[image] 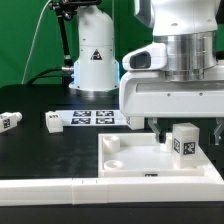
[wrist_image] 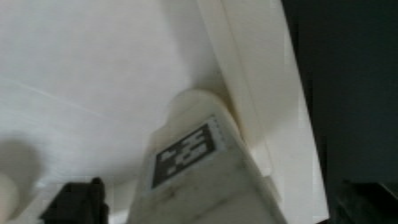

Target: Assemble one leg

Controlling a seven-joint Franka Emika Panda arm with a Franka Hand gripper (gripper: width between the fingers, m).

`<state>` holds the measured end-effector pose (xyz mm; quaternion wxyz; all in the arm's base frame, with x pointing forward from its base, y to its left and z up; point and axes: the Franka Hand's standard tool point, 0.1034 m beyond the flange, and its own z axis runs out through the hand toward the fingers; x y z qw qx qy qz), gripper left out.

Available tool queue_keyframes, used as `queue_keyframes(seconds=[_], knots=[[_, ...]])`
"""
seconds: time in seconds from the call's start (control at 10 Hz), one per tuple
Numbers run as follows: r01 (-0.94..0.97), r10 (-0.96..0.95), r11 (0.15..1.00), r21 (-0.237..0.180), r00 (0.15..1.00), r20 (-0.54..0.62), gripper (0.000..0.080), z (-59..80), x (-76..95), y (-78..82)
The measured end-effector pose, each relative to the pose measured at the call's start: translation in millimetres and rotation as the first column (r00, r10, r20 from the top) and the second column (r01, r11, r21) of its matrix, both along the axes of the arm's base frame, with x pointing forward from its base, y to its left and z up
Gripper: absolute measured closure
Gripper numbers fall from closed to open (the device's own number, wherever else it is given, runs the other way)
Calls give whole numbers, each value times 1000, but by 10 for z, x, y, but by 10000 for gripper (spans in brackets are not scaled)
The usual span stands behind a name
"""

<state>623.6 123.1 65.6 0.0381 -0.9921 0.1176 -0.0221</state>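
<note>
Standing upright on the tray (image: 125, 160), white tagged leg (image: 185, 141) between parted fingers (image: 186, 128), ungripped.

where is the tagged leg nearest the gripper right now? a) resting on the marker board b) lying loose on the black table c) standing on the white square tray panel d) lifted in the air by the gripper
c: in the exterior view the leg stands upright on the white square tray panel, just below the gripper, and it is not lifted; the wrist view shows its tag face against the tray's wall.
</note>
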Motion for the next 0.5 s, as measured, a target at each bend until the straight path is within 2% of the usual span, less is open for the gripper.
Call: queue_keyframes(seconds=[0.1, 0.3, 0.5], knots=[[-138, 139, 990, -31, 990, 18, 151, -2, 0, 18], [-356, 358, 932, -68, 934, 19, 151, -1, -5, 29], [-414, 416, 907, -73, 909, 18, 178, -5, 0, -1]])
